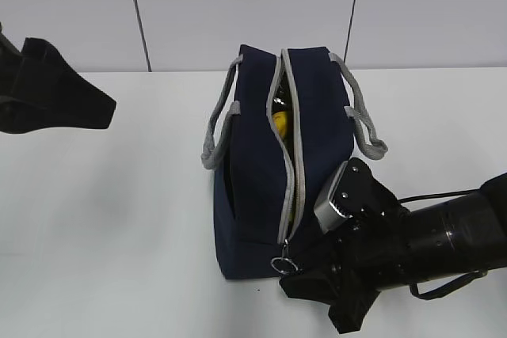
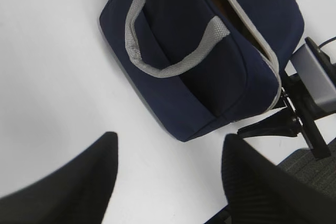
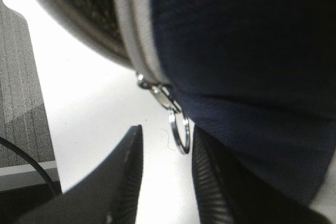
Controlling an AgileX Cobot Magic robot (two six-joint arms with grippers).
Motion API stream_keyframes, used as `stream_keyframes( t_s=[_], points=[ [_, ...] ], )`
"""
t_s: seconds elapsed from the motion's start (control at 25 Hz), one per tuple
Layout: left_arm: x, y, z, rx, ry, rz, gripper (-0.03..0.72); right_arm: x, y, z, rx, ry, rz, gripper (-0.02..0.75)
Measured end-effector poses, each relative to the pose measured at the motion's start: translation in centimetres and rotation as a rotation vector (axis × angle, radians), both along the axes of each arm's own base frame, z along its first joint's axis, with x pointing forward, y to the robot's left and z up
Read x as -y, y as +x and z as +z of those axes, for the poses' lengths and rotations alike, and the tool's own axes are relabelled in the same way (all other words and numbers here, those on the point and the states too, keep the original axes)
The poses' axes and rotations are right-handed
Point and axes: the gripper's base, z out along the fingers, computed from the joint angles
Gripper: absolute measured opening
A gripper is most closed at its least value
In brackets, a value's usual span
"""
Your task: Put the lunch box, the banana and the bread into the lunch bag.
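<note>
The navy lunch bag (image 1: 253, 156) stands mid-table with its grey zipper open along the top. The yellow banana (image 1: 280, 123) shows through the slit. The lunch box and the bread are hidden. My right gripper (image 1: 295, 275) is at the bag's near end. In the right wrist view it (image 3: 167, 140) is open, with the ring pull (image 3: 178, 132) hanging between its fingers, close to the right one. My left gripper (image 1: 87, 104) is open and empty, far to the left of the bag. In the left wrist view it (image 2: 168, 150) hovers over the bare table beside the bag (image 2: 199, 61).
Grey webbing handles (image 1: 215, 128) hang down both sides of the bag. The white table (image 1: 111, 219) spreads all round it, with a grey panelled wall (image 1: 238, 5) behind. My right arm (image 2: 310, 93) shows at the bag's end in the left wrist view.
</note>
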Motion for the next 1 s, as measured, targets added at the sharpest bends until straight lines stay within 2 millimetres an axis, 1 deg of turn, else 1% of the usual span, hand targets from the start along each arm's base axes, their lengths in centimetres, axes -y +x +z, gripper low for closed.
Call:
stream_keyframes(
  t_s=[0.08,0.32,0.4,0.48,0.56,0.84,1.0],
  points=[
    [0.0,0.0,0.0,0.0,0.001,0.0,0.434,0.0,0.0,0.0,0.003,0.0,0.001,0.196],
    [0.0,0.0,0.0,0.0,0.001,0.0,0.434,0.0,0.0,0.0,0.004,0.0,0.002,0.171],
    [0.0,0.0,0.0,0.0,0.001,0.0,0.434,0.0,0.0,0.0,0.0,0.001,-0.001,0.126],
    [0.0,0.0,0.0,0.0,0.001,0.0,0.434,0.0,0.0,0.0,-0.023,0.007,-0.019,0.036],
    [0.0,0.0,0.0,0.0,0.001,0.0,0.433,0.0,0.0,0.0,-0.048,0.012,-0.038,-0.007],
    [0.0,0.0,0.0,-0.002,0.003,-0.001,0.372,0.1,-0.5,-0.1,-0.151,0.004,-0.057,-0.016],
    [0.0,0.0,0.0,-0.002,0.004,-0.001,0.362,0.2,-0.9,0.9,-0.185,0.001,-0.066,-0.016]
  ],
)
